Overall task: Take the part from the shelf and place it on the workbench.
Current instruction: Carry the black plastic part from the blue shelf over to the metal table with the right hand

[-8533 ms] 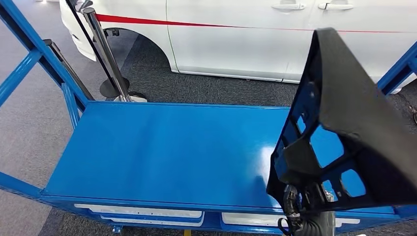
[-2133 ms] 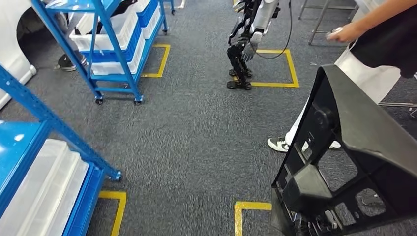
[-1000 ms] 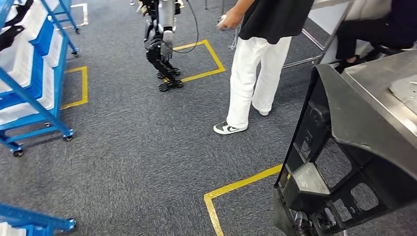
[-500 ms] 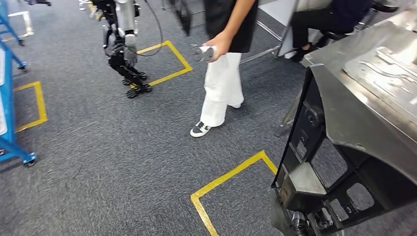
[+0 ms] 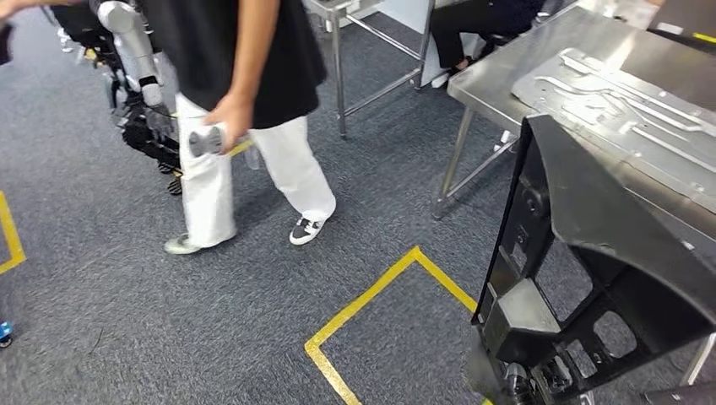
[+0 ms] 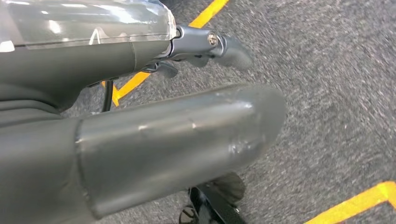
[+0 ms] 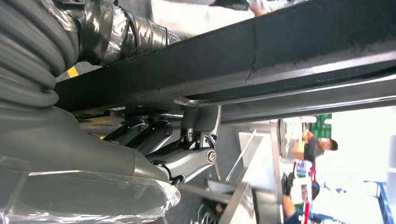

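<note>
A large black plastic part [image 5: 591,228] with a cut-out frame stands upright at the right of the head view, in front of the steel workbench [image 5: 540,38]. My right hand [image 5: 522,384] grips it from below at its lower edge. In the right wrist view the dark fingers [image 7: 182,156] curl around a black bar of the part [image 7: 280,56]. My left hand [image 6: 154,121] hangs over grey carpet with nothing in it, its thumb and a dark finger [image 6: 219,46] apart.
A pressed metal panel [image 5: 616,93] lies on the workbench. A person in a black top and white trousers [image 5: 253,126] walks at the left holding a controller [image 5: 207,139]. Another robot [image 5: 135,84] stands behind. Yellow floor tape [image 5: 380,291] marks a square.
The whole view has swung round: the workbench now lies closer and larger at the upper right, the person has shifted left. The part stays in my right hand's grip.
</note>
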`<action>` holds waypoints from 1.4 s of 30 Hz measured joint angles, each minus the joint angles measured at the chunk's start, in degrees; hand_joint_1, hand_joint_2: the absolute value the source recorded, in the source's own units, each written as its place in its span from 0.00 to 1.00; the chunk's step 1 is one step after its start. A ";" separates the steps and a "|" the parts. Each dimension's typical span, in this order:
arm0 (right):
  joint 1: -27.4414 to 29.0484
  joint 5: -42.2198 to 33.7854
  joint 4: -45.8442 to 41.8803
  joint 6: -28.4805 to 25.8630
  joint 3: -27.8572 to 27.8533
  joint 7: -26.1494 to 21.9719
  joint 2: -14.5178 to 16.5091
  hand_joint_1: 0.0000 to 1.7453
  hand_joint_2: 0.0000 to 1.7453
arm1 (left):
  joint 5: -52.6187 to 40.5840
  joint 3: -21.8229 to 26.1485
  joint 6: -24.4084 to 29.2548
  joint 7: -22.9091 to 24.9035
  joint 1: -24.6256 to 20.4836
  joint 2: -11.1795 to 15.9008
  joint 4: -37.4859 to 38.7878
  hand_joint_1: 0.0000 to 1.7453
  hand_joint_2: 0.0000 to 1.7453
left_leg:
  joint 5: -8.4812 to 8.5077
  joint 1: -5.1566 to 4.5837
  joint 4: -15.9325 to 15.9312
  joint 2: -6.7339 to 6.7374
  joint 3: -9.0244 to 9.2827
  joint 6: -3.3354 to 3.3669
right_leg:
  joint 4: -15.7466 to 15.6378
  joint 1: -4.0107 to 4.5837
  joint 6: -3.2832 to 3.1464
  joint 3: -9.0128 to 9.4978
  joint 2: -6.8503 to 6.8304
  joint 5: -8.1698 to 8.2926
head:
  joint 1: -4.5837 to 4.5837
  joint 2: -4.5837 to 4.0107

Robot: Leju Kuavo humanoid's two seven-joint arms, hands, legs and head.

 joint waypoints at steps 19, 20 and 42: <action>-0.37 0.94 0.39 -1.34 1.58 0.20 -1.04 1.00 1.00 | -1.74 1.25 -1.19 -0.48 -0.23 0.02 0.07 0.00 0.00 | 8.06 0.01 -13.47 3.15 4.55 2.74 | 11.84 -0.19 3.33 -5.72 -1.18 -4.14 | 0.12 0.00; -0.40 0.98 0.39 -1.45 1.71 0.20 -1.15 1.00 1.00 | -1.75 1.32 -1.27 -0.53 -0.28 0.02 0.08 0.00 0.00 | 7.85 -0.04 -13.47 3.78 4.81 2.59 | 7.67 -0.02 3.05 -3.55 -2.68 -2.36 | 0.12 0.01; -1.64 1.03 0.75 -1.96 3.45 1.42 -2.03 1.00 1.00 | -1.62 2.14 -1.81 -0.28 -0.75 0.04 0.24 0.00 0.00 | 7.98 0.15 -12.31 -3.35 4.03 2.23 | 2.74 -0.32 2.59 -2.08 6.38 -0.82 | 0.11 0.01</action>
